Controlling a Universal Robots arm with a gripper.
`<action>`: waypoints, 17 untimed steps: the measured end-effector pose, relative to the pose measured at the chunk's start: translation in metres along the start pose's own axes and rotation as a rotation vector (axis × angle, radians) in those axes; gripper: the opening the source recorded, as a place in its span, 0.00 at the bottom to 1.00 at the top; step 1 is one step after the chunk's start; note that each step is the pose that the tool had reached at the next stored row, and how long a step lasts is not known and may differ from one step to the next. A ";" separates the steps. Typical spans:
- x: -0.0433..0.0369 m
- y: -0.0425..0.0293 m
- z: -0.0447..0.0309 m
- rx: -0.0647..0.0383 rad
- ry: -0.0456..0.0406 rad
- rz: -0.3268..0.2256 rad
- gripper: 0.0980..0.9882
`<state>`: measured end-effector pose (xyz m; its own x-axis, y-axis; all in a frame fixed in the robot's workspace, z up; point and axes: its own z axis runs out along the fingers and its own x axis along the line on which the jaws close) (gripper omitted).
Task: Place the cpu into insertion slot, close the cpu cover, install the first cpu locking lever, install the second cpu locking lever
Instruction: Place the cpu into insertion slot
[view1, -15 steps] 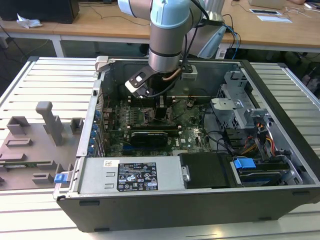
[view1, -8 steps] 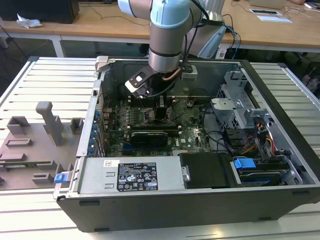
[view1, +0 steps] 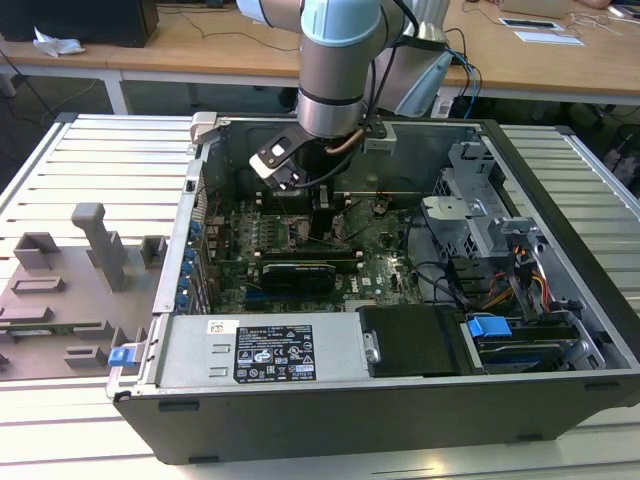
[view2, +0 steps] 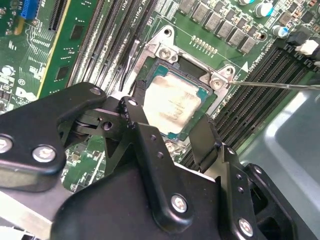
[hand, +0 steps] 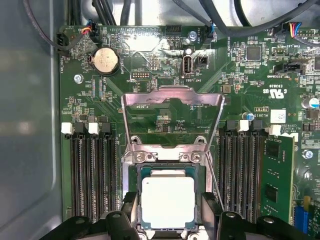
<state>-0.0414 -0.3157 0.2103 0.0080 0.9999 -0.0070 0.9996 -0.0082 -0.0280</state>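
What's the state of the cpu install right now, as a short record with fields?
cpu: lying flat in the insertion slot
cpu cover: hinged open, off the slot
end effector: down at the slot, right at the cpu
done so far: cpu placed; cover not closed
setting: green motherboard inside an open computer case

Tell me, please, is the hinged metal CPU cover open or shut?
Open: the silvery hinged metal frame cover is swung up and back, and the silvery square chip lies uncovered.
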 end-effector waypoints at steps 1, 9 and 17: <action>0.0004 -0.0001 -0.0007 0.000 0.0001 0.000 0.59; 0.0025 -0.0009 -0.0027 0.000 0.0000 0.000 0.29; 0.0038 -0.0012 -0.0030 0.000 0.0001 0.000 0.01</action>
<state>-0.0425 -0.3119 0.2133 0.0079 0.9999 -0.0070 0.9996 -0.0080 -0.0279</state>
